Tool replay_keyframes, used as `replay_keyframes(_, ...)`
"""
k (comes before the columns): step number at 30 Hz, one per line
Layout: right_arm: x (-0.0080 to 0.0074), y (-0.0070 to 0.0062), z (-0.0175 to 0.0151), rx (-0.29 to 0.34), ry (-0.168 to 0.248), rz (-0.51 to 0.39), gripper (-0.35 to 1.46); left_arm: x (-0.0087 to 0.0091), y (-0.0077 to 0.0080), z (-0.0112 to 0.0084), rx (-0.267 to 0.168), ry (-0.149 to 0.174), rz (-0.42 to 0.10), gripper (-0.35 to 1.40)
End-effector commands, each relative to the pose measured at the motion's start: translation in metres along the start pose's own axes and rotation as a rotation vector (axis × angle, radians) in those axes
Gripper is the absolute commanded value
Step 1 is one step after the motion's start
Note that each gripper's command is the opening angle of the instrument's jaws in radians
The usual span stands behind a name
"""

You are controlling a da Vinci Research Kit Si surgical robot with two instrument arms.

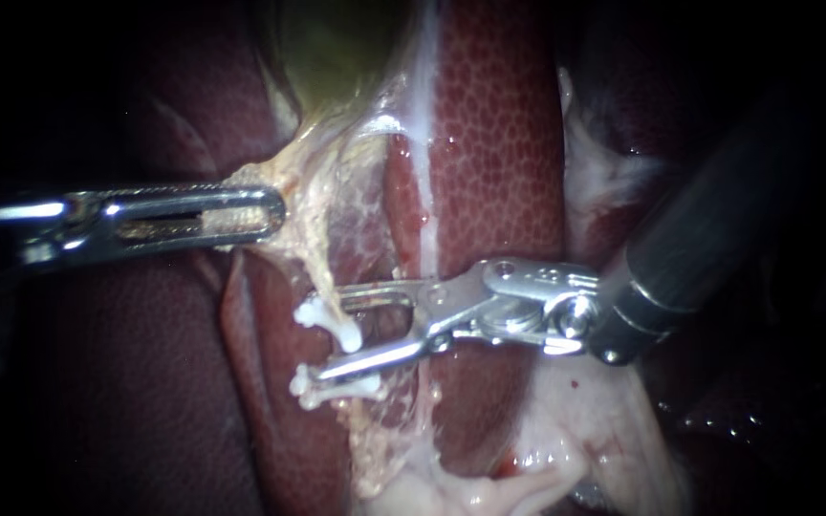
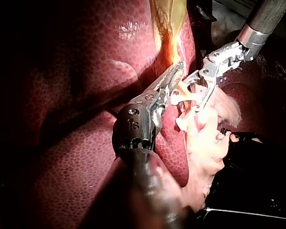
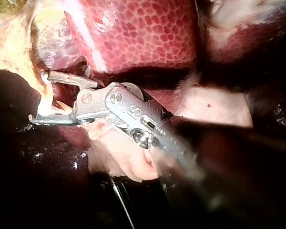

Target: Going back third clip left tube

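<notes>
The right instrument (image 1: 338, 334) has its jaws open astride the clipped tube (image 1: 322, 272), with two white clips (image 1: 322, 313) at their mouth. It is best drawn straight back along its shaft with the jaws wide, so neither snags a clip. Beyond the tube, the left instrument (image 1: 274, 212) clamps yellowish tissue (image 1: 300, 186) and should hold that tension steady.

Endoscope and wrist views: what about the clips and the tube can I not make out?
- Endoscope view: any third clip beside the two clips; the right instrument crosses there.
- Endoscope view: how much tissue the left instrument holds; its jaw covers it.
- Left wrist view: the clips; pale tissue blurs them.
- Right wrist view: the tube; the instrument covers it.
</notes>
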State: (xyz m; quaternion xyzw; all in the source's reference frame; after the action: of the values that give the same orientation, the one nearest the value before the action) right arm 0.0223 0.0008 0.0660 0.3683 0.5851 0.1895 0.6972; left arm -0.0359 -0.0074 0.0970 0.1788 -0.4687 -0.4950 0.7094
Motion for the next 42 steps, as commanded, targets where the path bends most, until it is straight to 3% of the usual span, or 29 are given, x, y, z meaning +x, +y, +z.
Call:
replay_keyframes(1, 0.0001, -0.0001, -0.0003, 0.005, 0.000, 0.006, 0.60, 0.0000, 0.0000, 0.0000, 0.001, 0.000, 0.000, -0.35)
replay_keyframes(12, -0.0004, -0.0005, 0.0010, 0.002, -0.001, 0.000, 0.60, 0.0000, 0.0000, 0.0001, 0.001, 0.000, 0.000, -0.35)
replay_keyframes(23, -0.0005, -0.0021, 0.0029, 0.018, -0.006, -0.010, 0.60, 0.0000, 0.0000, 0.0001, 0.001, 0.000, 0.000, -0.35)
replay_keyframes(36, -0.0008, -0.0008, 0.0009, 0.015, -0.004, -0.004, 0.60, 0.0000, 0.0000, 0.0000, 0.001, 0.000, 0.000, -0.35)
replay_keyframes(42, -0.0005, -0.0009, -0.0011, 0.024, -0.005, 0.001, 0.60, 0.0000, 0.0001, 0.0000, 0.001, 0.000, 0.000, -0.35)
